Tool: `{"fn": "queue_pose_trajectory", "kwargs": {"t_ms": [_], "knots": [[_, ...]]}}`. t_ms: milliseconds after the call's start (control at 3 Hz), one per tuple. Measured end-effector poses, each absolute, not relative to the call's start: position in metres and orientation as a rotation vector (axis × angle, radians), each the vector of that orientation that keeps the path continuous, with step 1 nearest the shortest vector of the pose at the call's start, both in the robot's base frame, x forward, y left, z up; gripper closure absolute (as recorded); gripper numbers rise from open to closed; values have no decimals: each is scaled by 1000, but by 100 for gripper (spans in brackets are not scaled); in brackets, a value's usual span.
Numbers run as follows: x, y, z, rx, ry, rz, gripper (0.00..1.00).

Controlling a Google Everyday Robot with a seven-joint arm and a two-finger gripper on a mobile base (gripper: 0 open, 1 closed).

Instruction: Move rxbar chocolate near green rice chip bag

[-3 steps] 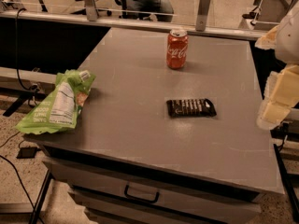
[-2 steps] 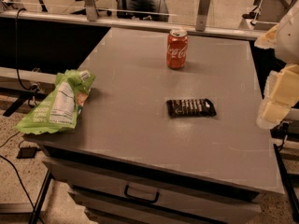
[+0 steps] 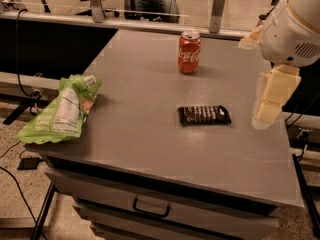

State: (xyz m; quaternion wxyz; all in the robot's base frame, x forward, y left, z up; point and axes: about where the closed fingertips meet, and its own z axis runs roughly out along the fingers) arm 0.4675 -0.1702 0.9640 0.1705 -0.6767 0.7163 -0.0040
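**3 items on the grey cabinet top; gripper at the right edge, holding nothing**

3 objects lie on the flat matte grey cabinet top [image 3: 140, 84], which fills the middle of the frame.

1. The flat, dark brown-black rectangular rxbar chocolate [image 3: 204, 115], with rows of white lettering, lies right of centre. Its long side runs roughly left to right, and nothing touches it.
2. The bright lime-green, wrinkled green rice chip bag [image 3: 62, 110] lies at the left edge of the top with its white label panel face up. Its lower left part reaches out over the rim. It is well apart from the bar, with bare grey surface between them.
3. An upright red aluminium soda can [image 3: 189, 52] with white script stands toward the upper centre, behind the bar and apart from it.

The cream-coloured gripper [image 3: 267, 104] hangs at the right of the frame below the rounded white arm housing [image 3: 295, 29] in the upper right corner. It is over the right-hand margin of the top, to the right of the bar and not touching it. Whether it is apart or together cannot be told from this view.

Below the top, in the lower centre, is a grey drawer front with 1 dark pull handle [image 3: 149, 209].
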Motion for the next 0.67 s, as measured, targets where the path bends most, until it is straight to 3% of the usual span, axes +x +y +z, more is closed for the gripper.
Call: {"fn": "queue_pose_trajectory", "kwargs": {"t_ms": [667], "knots": [[489, -143, 911, -2037, 1985, 79, 0]]}}
